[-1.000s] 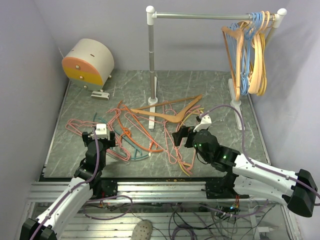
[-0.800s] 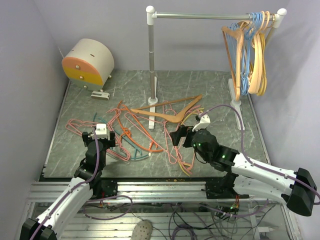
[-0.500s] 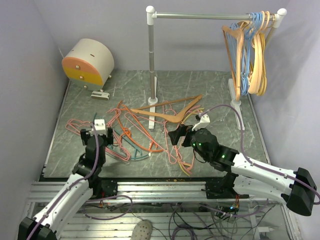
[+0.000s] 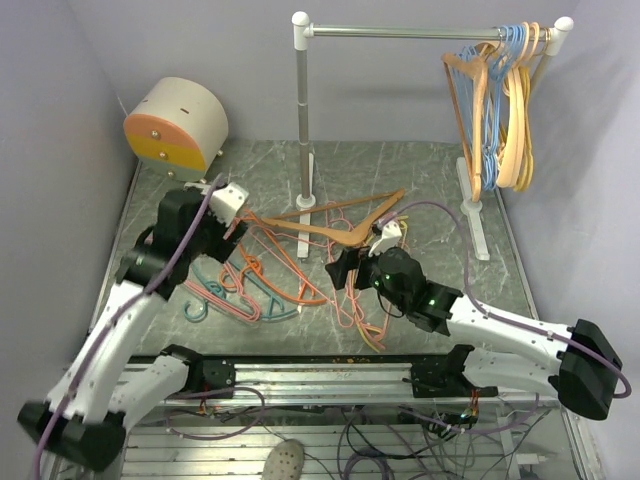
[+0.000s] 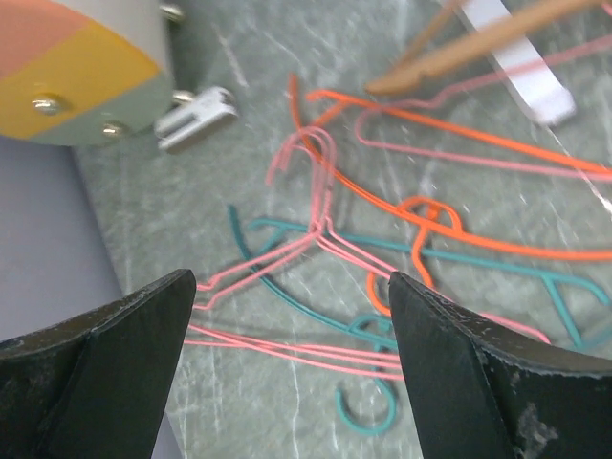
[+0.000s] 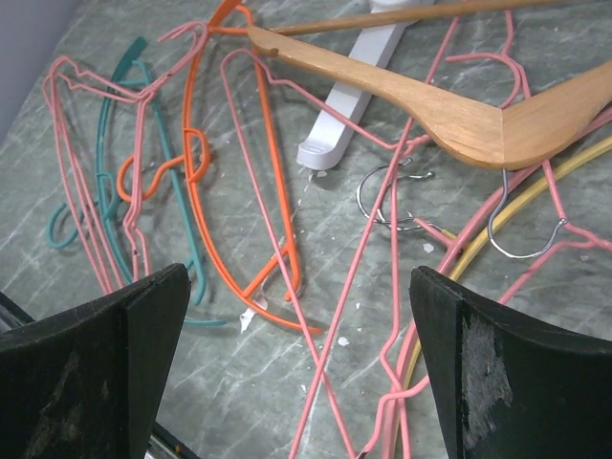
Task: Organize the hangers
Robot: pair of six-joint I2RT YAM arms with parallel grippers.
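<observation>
Grey marbled bench, walled on three sides, carried the loose hangers in one tangled heap across its middle; none of the heap was on the rail yet. At the heap's left end a pink hanger lay directly below the gap of the left jaws, with its hook on the far side and its shoulders splaying back toward the wrist, long axis roughly crosswise to the gap. Teal hangers and an orange hanger crossed it. Left jaws stood wide apart, empty, hovering clear of the wire. Right jaws were likewise wide apart and empty, low over the heap's right part, where a pink wire ran lengthwise up through the gap beside a yellow hanger. Beyond lay the wooden hanger, long axis across the line of approach; could not tell which wires lay over it. Judgement: left arm was nearer the pink hanger, its neck the likely grip point, and the crossing teal wires would probably drag along. Right arm was nearer the wooden one. White rail foot reached into the heap. Light-blue and tan bunch filled the rail's right end. Round drawer unit stood well apart, far left.
</observation>
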